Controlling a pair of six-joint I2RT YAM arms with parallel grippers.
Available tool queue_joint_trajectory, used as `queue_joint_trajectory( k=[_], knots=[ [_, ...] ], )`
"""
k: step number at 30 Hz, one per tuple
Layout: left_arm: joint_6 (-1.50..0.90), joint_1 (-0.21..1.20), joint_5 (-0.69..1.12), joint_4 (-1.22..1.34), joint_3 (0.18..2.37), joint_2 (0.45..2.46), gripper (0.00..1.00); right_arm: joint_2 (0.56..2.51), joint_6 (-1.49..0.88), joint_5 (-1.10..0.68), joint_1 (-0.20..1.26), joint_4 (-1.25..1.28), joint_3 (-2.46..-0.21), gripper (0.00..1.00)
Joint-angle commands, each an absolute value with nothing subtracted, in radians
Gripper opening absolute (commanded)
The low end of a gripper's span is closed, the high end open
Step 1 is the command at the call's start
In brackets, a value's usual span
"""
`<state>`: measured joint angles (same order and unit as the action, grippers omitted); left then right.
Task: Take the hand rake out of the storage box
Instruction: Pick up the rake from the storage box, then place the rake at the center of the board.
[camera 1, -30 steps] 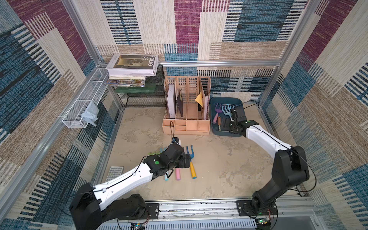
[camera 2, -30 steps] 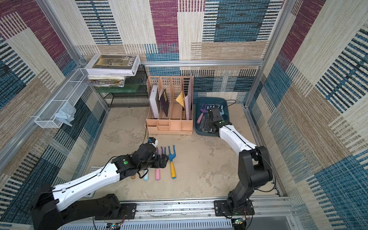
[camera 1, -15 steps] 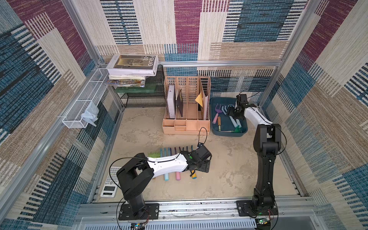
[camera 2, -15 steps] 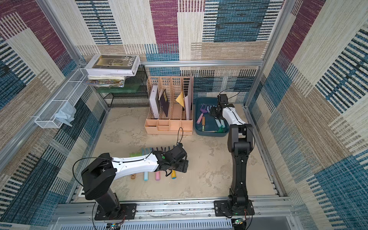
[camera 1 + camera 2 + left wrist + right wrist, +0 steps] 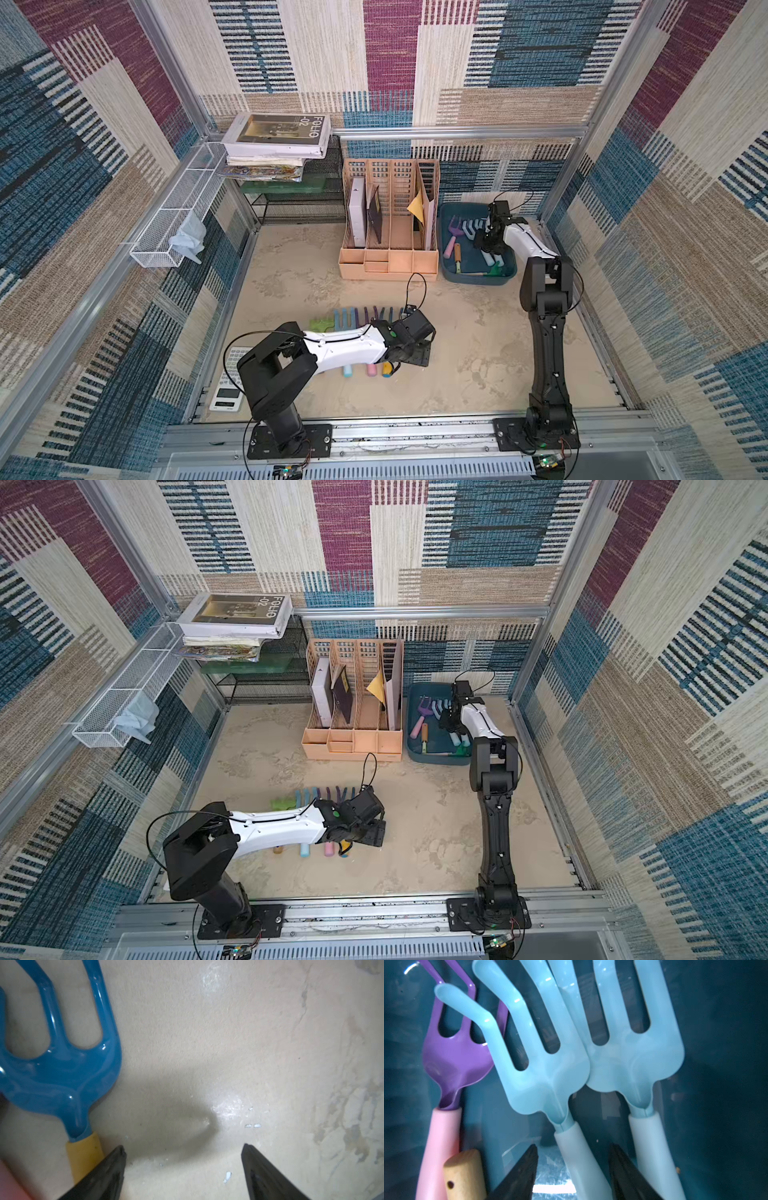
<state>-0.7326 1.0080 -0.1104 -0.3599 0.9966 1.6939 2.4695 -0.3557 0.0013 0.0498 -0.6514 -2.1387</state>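
Note:
The storage box [image 5: 478, 279], a dark teal tub, stands at the back right in both top views [image 5: 436, 760]. Several hand rakes lie inside it. My right gripper [image 5: 573, 1145] is down in the box [image 5: 486, 245], open. Its jaws straddle the pale handle [image 5: 583, 1163] of a light blue hand rake [image 5: 546, 1076], with a gap showing on one side. My left gripper [image 5: 184, 1146] hangs open over bare table [image 5: 415, 353]. It holds nothing and sits beside a blue rake with a yellow handle [image 5: 58, 1072].
A second light blue rake [image 5: 637, 1059], a purple rake with a pink handle [image 5: 452, 1064] and a wooden handle [image 5: 463, 1172] crowd the box. A row of rakes [image 5: 353, 322] lies mid-table. A peach file organizer [image 5: 388, 249] adjoins the box. A calculator [image 5: 228, 382] lies front left.
The right gripper has settled among the rakes in the box and its jaws have narrowed round the pale handle. The left gripper has slid right past the end of the row.

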Motion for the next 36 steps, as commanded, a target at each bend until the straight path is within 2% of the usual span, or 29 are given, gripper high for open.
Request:
queue_joint_trajectory(
  k=[1,9,12,18,26,33,36],
  knots=[
    [-0.714,1.008,-0.104,-0.368,1.013,1.660,0.89,2.490,-0.352,0.010,0.056,-0.689,-2.150,0.47],
    [-0.666,1.001,-0.200,-0.450,1.009,1.440,0.95,2.434,-0.360,0.026,0.066,-0.713,-2.126,0.08],
    [-0.663,0.995,-0.247,-0.453,0.973,1.365,0.96,2.327,-0.375,0.021,0.067,-0.680,-2.051,0.04],
    [-0.679,0.972,-0.273,-0.449,0.900,1.270,0.97,2.074,-0.395,-0.024,0.079,-0.600,-1.869,0.00],
    [-0.687,0.954,-0.278,-0.410,0.818,1.171,1.00,1.674,-0.435,-0.002,0.229,-0.451,-1.429,0.00],
    [-0.689,0.945,-0.280,-0.404,0.786,1.132,1.00,1.275,-0.645,0.207,0.609,-0.288,-0.897,0.00],
    [-0.673,0.944,-0.244,-0.335,0.744,1.107,1.00,1.213,-0.729,0.338,0.809,-0.222,-0.726,0.03]
  ],
)
